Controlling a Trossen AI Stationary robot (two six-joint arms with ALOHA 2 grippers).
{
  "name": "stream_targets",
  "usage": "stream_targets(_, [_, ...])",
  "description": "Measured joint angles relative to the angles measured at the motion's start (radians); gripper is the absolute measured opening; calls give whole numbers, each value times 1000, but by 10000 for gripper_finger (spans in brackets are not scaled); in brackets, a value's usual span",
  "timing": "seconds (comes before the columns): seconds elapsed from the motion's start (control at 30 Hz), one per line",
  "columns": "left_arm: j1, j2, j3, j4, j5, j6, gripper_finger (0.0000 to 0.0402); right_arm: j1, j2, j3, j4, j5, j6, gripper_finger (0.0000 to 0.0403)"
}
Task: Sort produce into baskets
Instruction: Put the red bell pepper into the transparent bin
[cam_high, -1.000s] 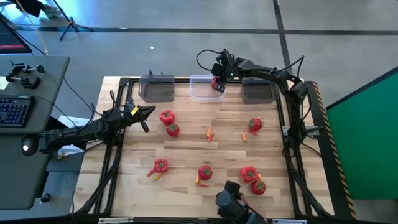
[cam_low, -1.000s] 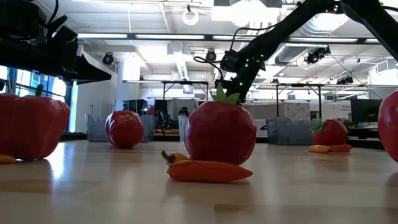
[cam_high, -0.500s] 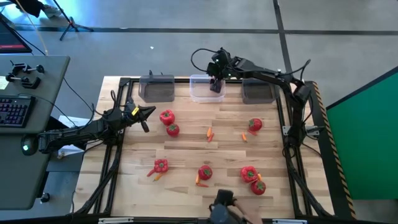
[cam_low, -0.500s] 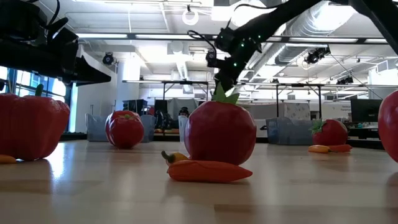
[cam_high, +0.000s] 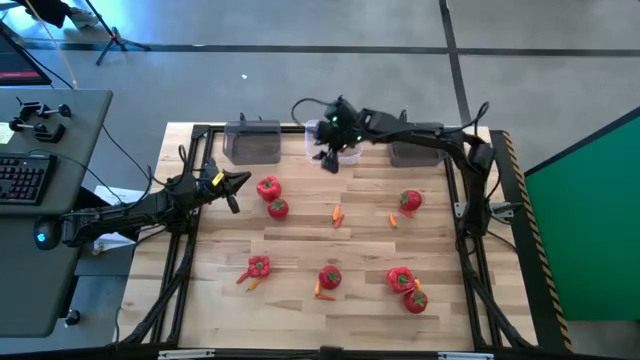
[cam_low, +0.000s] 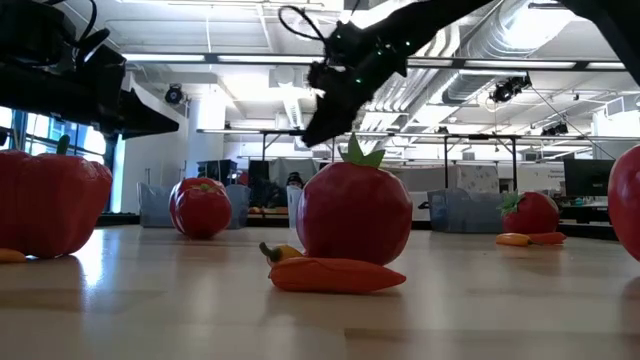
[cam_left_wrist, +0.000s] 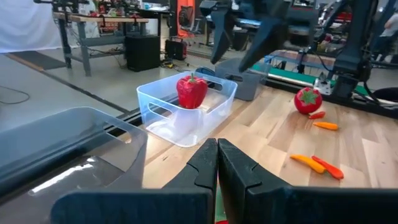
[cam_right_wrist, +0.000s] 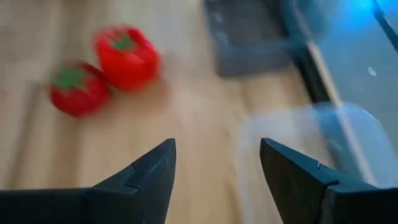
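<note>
Produce lies scattered over the pale wooden slatted table (cam_high: 300, 240), and the clear rectangular plastic bin (cam_left_wrist: 186, 112) at the middle of the table's far edge serves as the landmark. One small red bell pepper (cam_left_wrist: 191, 91) stands upright inside this clear bin, as the left wrist view shows. To either side of the bin along the same edge sit two translucent dark grey bins, one on the left arm's side (cam_high: 252, 141) and one on the right arm's side (cam_high: 415, 148).

The right gripper (cam_high: 328, 160) hangs just at the clear bin's near edge, its two dark fingers spread apart with nothing between them; its own wrist view shows the gap and bare wood beyond. The left gripper (cam_high: 233, 180) waits well to the left-arm side of the clear bin, near the table's edge, fingers pressed together and empty.

Nearer than the clear bin and toward the left gripper rest a red pepper (cam_high: 267, 187) and a round red tomato with a green stem (cam_high: 278, 208), touching or nearly so. A further red piece (cam_high: 409, 200) lies on the right arm's side. Thin orange carrot pieces (cam_high: 337, 214) lie between these, straight out from the bin. Far from the bin, along the table's near side, are four more red pieces (cam_high: 258, 266) (cam_high: 329, 277) (cam_high: 400, 278) (cam_high: 415, 299).
</note>
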Motion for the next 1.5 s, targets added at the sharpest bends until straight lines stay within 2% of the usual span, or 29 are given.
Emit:
stream_targets(0.33, [0, 0, 0, 5, 1, -44, 0, 140, 106, -1, 336, -42, 163, 225])
stream_targets(0.7, [0, 0, 0, 10, 4, -33, 0, 192, 263, 1, 681, -74, 295, 225])
stream_targets(1.17, [0, 0, 0, 5, -7, -33, 0, 187, 385, 1, 838, -52, 377, 222])
stream_targets(1.3, [0, 0, 0, 3, -10, -33, 0, 187, 394, 1, 868, -53, 398, 199])
stream_targets(1.5, [0, 0, 0, 3, -10, -33, 0, 187, 396, 2, 868, -59, 370, 139])
